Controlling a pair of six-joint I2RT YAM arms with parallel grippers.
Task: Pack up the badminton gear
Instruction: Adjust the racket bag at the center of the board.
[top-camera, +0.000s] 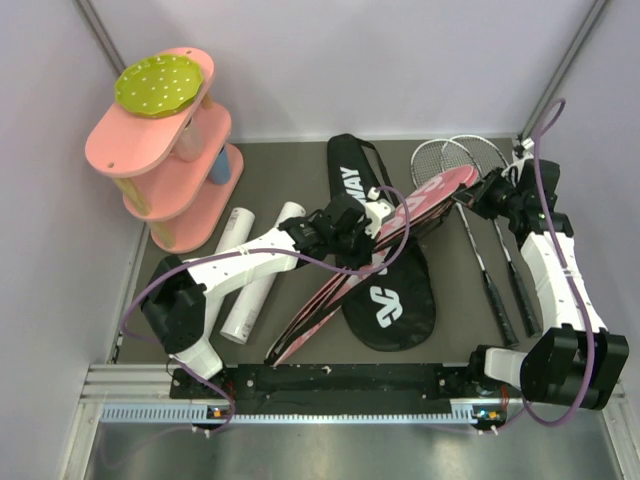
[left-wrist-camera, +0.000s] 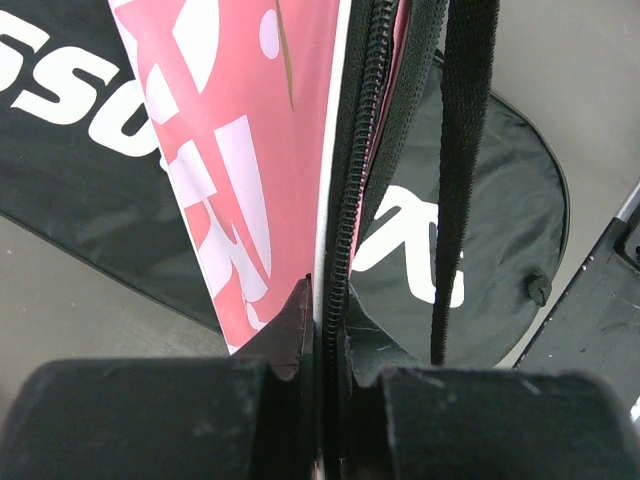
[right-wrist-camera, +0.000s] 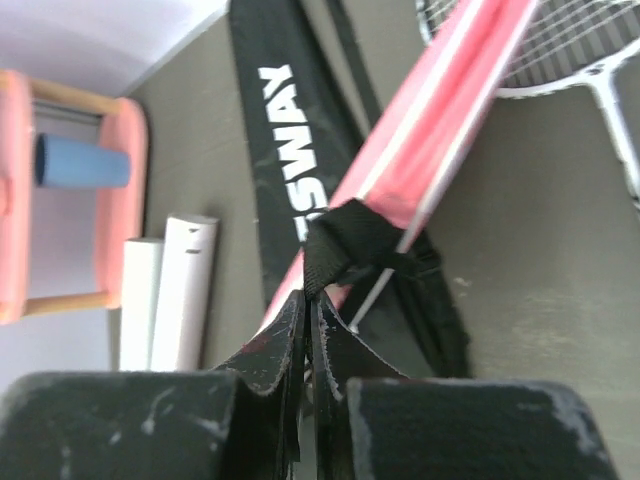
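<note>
The racket-shaped bag lies mid-table with its black "CROSSWAY" side (top-camera: 395, 295) up and a separate pink bag (top-camera: 437, 192) raised on edge above it. My left gripper (top-camera: 366, 226) is shut on the pink bag's zippered edge (left-wrist-camera: 362, 150), beside the pink panel (left-wrist-camera: 240, 150); in the left wrist view that gripper (left-wrist-camera: 325, 300) pinches the seam. At the pink bag's far end, my right gripper (top-camera: 480, 198) is shut on the bag's black strap (right-wrist-camera: 345, 238), which feeds between the fingers of the gripper (right-wrist-camera: 312, 300). Two rackets (top-camera: 478, 215) lie flat at the right. Two white tubes (top-camera: 258, 270) lie at the left.
A pink tiered shelf (top-camera: 165, 165) with a green dotted disc (top-camera: 160, 85) stands at the back left, holding a blue cup (right-wrist-camera: 80, 162). Pale walls close the table's back and sides. The racket heads (right-wrist-camera: 585, 45) lie just right of the lifted pink panel.
</note>
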